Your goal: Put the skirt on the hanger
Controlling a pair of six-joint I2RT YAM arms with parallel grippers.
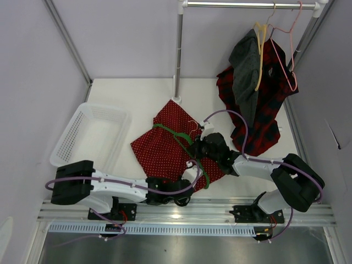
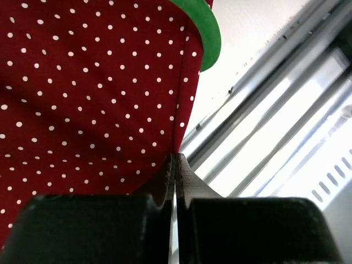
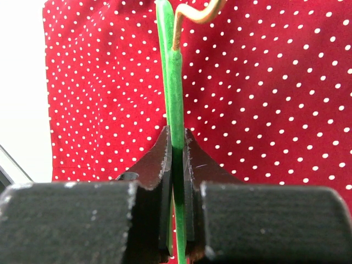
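Corner pinched: left pincer [image 2: 175,160] clamps the red polka-dotted fabric skirt [image 2: 82,93] (likely for lifting). Right pincer [image 3: 177,140] clamps the thin green hanger [image 3: 175,82], steadying it.

Red skirt [image 1: 159,149] (tiny white dots), green hanger [image 1: 171,132], red-and-black plaid garment [image 1: 272,104], white basket [image 1: 69,142]

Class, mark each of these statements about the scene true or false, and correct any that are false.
1. In the top view, the white basket sits left of the skirt. True.
2. The skirt is inside the white basket. False: it lies on the table.
3. The right gripper is shut on the green hanger. True.
4. The left gripper is open. False: it is shut on the skirt's edge.
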